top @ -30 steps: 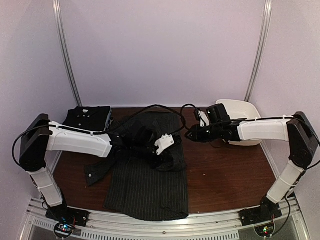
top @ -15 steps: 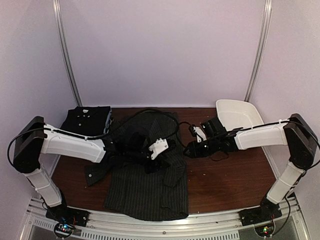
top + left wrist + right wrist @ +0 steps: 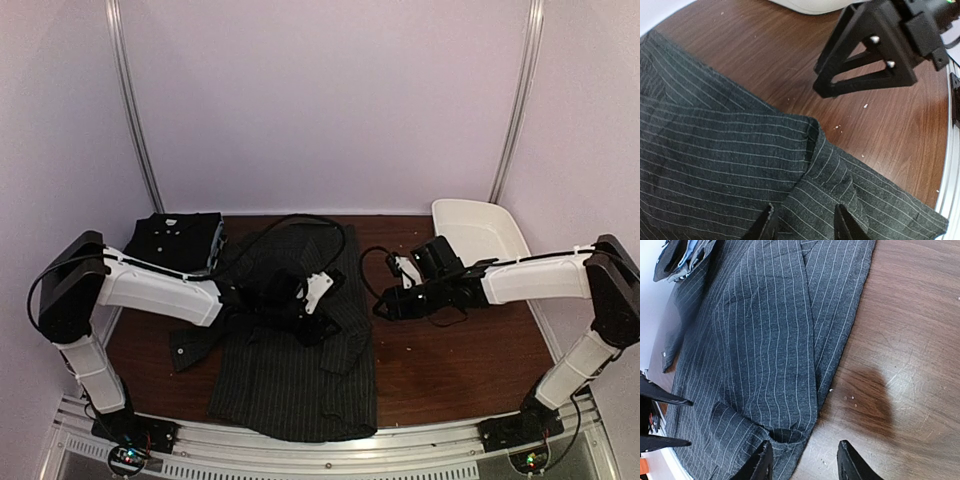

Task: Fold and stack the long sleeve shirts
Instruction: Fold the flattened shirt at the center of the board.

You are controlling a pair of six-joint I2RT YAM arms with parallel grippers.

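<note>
A charcoal pinstriped long sleeve shirt (image 3: 300, 370) lies spread in the middle of the table, with a sleeve folded over its body. A second dark shirt (image 3: 175, 238) lies folded at the far left. My left gripper (image 3: 333, 312) is open and empty. In the left wrist view it (image 3: 805, 222) hovers just over the folded sleeve's cloth (image 3: 715, 150). My right gripper (image 3: 384, 307) is open and empty at the shirt's right edge. In the right wrist view it (image 3: 804, 457) straddles the hem of the shirt (image 3: 765, 340) and bare wood.
A white plastic tub (image 3: 480, 232) stands at the back right, behind the right arm. Black cables loop over the shirt's far end (image 3: 300, 225). The two grippers face each other closely; the right one shows in the left wrist view (image 3: 865, 70). Bare brown table (image 3: 460, 350) lies to the right.
My right gripper moved from beside the tub toward the front and down to the shirt's right edge. My left gripper shifted slightly over the folded sleeve.
</note>
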